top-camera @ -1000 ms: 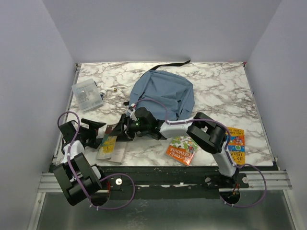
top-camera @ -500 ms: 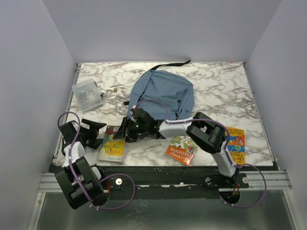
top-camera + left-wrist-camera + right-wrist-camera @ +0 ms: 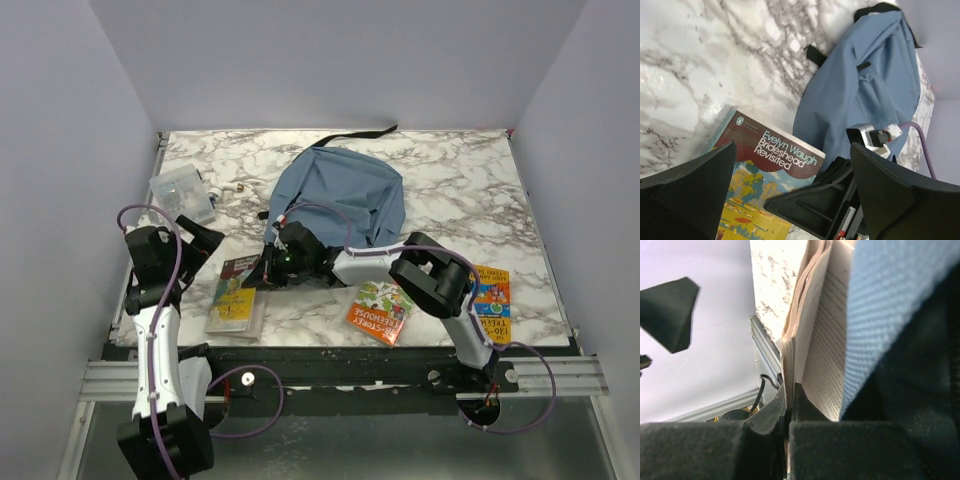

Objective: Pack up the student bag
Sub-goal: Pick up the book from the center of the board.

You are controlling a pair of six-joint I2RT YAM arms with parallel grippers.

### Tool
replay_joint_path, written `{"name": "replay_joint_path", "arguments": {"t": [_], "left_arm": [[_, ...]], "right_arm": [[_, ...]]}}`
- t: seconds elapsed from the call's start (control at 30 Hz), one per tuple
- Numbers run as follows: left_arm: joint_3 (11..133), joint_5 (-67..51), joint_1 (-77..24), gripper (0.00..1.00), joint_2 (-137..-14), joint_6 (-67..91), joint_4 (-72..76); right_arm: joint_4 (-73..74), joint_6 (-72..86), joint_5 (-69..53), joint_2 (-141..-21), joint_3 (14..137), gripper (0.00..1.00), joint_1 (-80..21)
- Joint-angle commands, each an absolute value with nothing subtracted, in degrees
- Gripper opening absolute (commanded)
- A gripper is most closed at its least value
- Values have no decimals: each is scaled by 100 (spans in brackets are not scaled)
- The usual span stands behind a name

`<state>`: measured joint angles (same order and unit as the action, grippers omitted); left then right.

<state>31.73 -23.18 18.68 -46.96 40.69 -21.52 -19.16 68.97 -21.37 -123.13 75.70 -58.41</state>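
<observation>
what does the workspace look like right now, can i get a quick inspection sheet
surface: marble table, no spills seen
job's things: student bag lies flat mid-table; paperback by its near-left corner
clutter: orange book, second book partly under right arm, clear box
claws: left claw open, holding nothing; right claw shut on paperback's pages
cables: purple cable on each arm, no snag seen
surroundings: pale walls, metal rail at near edge

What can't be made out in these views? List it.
Top view: student bag opening, behind the right arm.
Right wrist view: how much of the book the right gripper pinches; too close.
Left wrist view: book's lower half, cut by the edge and left gripper.
</observation>
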Motion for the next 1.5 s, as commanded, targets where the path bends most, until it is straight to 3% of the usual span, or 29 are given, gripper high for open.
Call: {"name": "replay_joint_path", "arguments": {"t": [0.0,0.13,0.6,1.07,1.2,1.37,1.47], "left_arm": [[3708,-1587,1688,98,-4189,3375,-2647],[4445,-1774,1691,98,-4124,2785,-3110],[5196,-1857,1688,98,-4039,3109,-3623],[5652,-2593,1688,98,-4118,3435,-3671],[5327,-3536,1689,98,-4182,3773,-3052],[4305,-5082,1679,97,-4366,5171,-1123],[3773,-5376,1577,96,-4509,5803,-206]], "right_arm": [[-2685,6635,-2767,-12280,7780,1,-5635],[-3460,6796,-3706,-12013,7939,1,-5398],[-4868,8245,-4297,-11478,8227,1,-4839],[-4430,8086,-4351,-10322,8347,1,-4212],[-4044,7922,-4297,-9767,8062,1,-3963],[-2668,7335,-3748,-9184,7848,1,-3893],[-2139,7176,-3296,-9055,7604,1,-3892]]}}
